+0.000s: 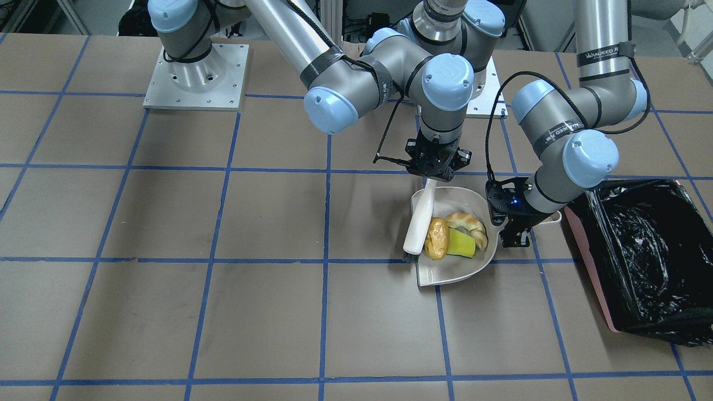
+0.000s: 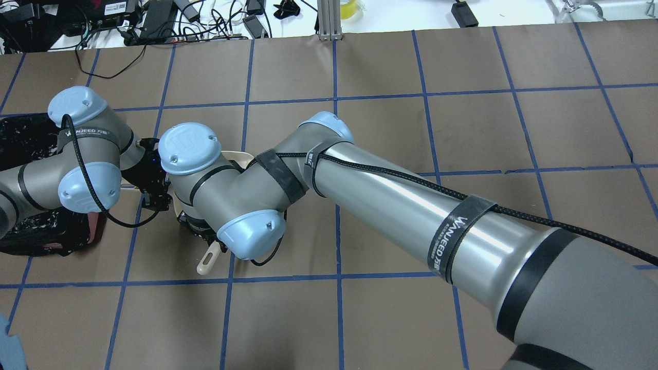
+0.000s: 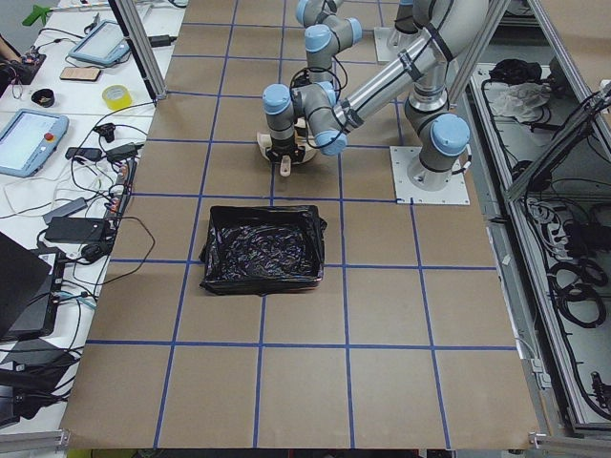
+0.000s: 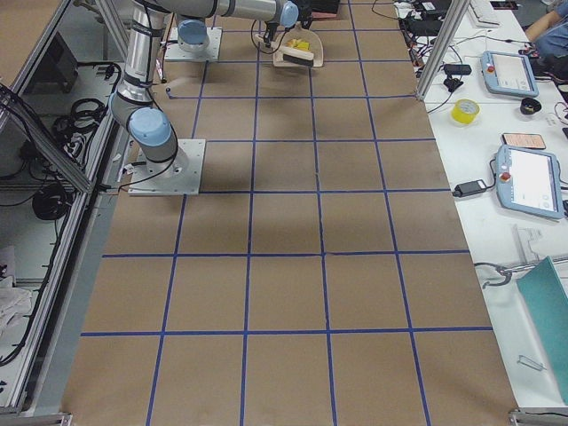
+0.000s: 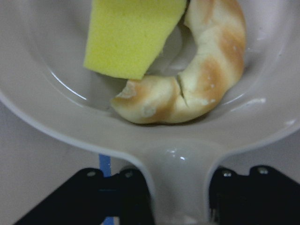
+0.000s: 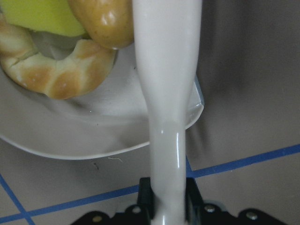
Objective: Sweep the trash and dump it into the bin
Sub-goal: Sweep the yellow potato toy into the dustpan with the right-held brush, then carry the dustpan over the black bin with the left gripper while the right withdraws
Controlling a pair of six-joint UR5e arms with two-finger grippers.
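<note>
Clamps the stub handle of the beige dustpan (image 1: 451,275) in the left gripper (image 1: 515,238), jaws drawn in tight against both sides of it, as the left wrist view shows. Grips the white brush (image 1: 419,223) by its handle in the right gripper (image 1: 437,169), jaws pinching the stem, with the brush angled down to the counter (image 1: 167,223) and its dark bristles at the dustpan's open edge. Carries all three pieces of trash (image 1: 452,240) inside the dustpan: the golden-brown potato-like lump (image 1: 437,238) right against the brush, the yellow sponge wedge (image 1: 461,244) just beside it, and the croissant-like bread piece (image 1: 468,223) curled behind both, nearest the handle. Pictured on the left arm's side of the counter, near the dustpan but not touching it: the pink bin (image 1: 597,281), lined with a crinkled black plastic bag (image 1: 640,250).
</note>
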